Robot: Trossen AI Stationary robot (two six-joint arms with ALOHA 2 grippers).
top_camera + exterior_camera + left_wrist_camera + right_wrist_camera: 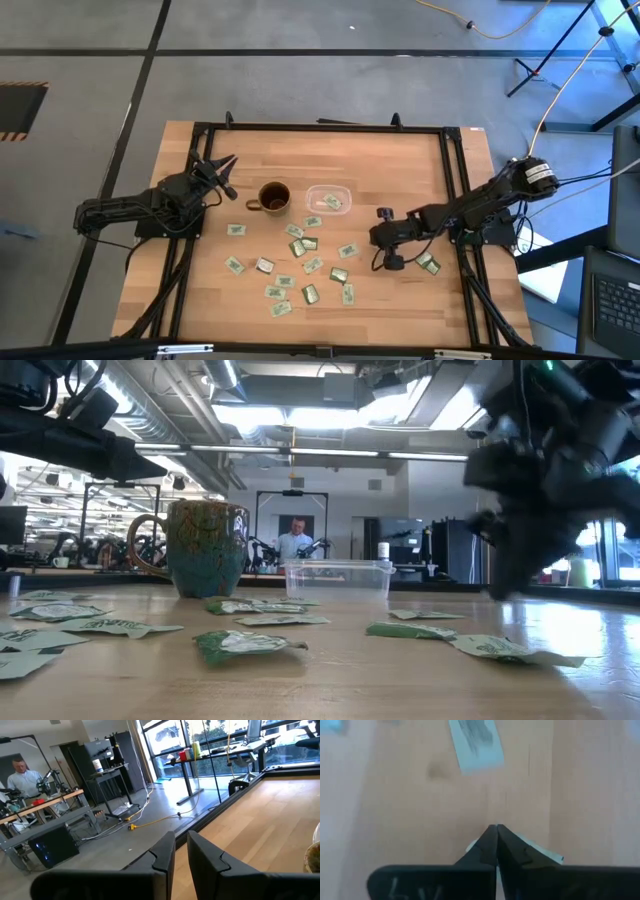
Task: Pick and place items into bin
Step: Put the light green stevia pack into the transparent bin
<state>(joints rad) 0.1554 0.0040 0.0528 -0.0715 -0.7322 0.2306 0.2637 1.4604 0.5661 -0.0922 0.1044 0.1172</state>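
High view: the packets [301, 262] lay scattered over the middle and lower centre of the wooden table [420, 310], small flat rectangles, pale green and white, a few gold-brown. Two more packets [428, 264] lay together, apart, at lower right. The clear bin [328, 200] sat just above centre, rounded corners, with a packet or two inside; the brown mug [274, 197] stood just to its left. My right gripper [381, 238] was low over the table right of centre, beside the scatter. My left gripper [224, 174] waited at the left edge, pointing past the mug.

Low view: the packets [243, 644] looked crinkled and thin, lying flat along the foreground. The bin [337, 579] showed see-through walls at centre, the mug [203, 547] left of it.

Left wrist view: my left fingers [162, 851] stood slightly apart, nothing between them.

Right wrist view: my right fingers [487, 845] were pressed together at the tips, a pale packet edge [540, 851] showing just behind them; I could not tell whether it was pinched. Another packet [474, 741] lay at upper centre.
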